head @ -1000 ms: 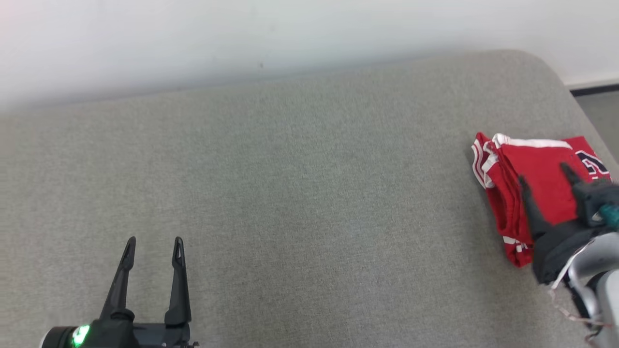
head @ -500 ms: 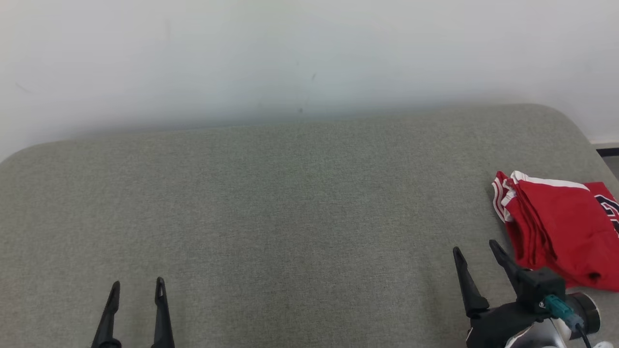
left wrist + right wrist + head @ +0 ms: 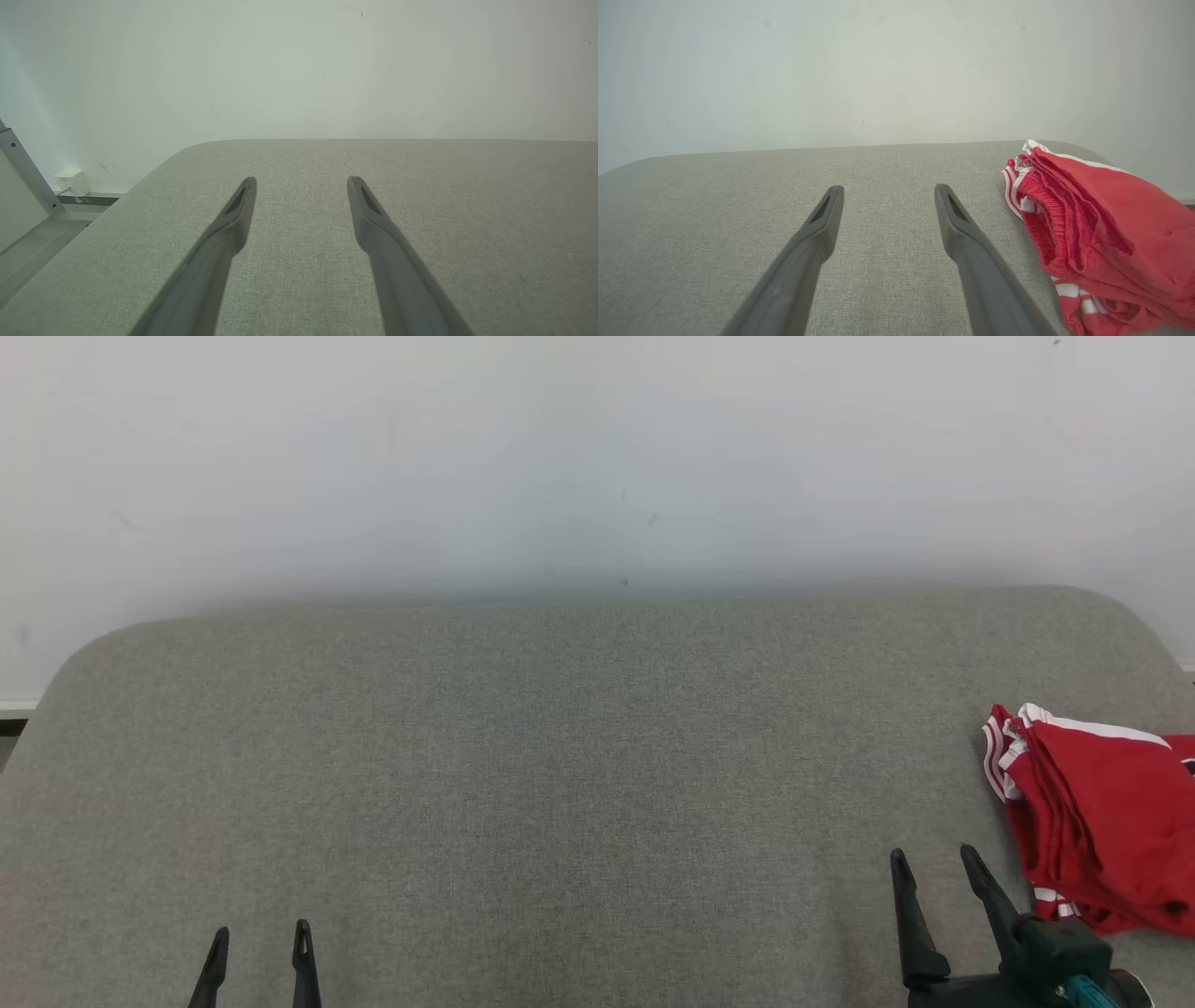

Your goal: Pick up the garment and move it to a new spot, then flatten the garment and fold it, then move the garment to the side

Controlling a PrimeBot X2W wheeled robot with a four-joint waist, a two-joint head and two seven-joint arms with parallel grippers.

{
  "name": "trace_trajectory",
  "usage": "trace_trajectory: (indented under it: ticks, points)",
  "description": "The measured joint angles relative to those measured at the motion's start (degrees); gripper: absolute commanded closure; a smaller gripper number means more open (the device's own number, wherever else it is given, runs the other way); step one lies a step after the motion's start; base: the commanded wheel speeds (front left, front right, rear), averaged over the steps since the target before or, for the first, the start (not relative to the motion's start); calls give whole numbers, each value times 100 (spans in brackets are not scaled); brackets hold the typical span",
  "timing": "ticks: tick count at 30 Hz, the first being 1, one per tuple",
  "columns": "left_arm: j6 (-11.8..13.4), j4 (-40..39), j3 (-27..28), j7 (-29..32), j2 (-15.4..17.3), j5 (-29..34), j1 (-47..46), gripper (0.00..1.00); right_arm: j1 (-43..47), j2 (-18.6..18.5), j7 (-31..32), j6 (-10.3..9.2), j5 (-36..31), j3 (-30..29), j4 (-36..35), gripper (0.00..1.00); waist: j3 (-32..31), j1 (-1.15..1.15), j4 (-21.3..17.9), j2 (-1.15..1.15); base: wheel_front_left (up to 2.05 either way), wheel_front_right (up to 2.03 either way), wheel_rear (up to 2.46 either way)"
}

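At the right end of the grey fabric-covered surface point(image 3: 560, 756): red garment point(image 3: 1102, 821) with white striped trim, folded into a thick, somewhat rumpled stack, cut off by the head view's right edge. Just left of it and nearer the robot: right gripper point(image 3: 932, 852), 2 dark fingers spread wide, nothing between them, tips clear of the cloth and pointing toward the pale wall point(image 3: 560, 448). In the right wrist view, garment to the right of the right-hand finger, not touching it. At the lower left of the head view: left gripper point(image 3: 261, 931), likewise spread wide and holding nothing, well apart from the garment. Beyond the surface's left end, in the left wrist view: small white box point(image 3: 71, 182) low against the wall, beside a grey metal bar point(image 3: 28, 177).
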Motion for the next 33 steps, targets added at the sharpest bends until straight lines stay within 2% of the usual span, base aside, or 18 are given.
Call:
trace_trajectory:
  ticks: [12,33]
  points:
    - [-141,86,-16,0,-4,-1,-26,0,90,48,-152,0,168,-83,166,0,-26,1,-128,0,0,0,0]
    - [-132,127,-27,0,-19,-75,-26,0,56,51,-210,0,249,43,241,0,30,1,-118,0,0,0,0]
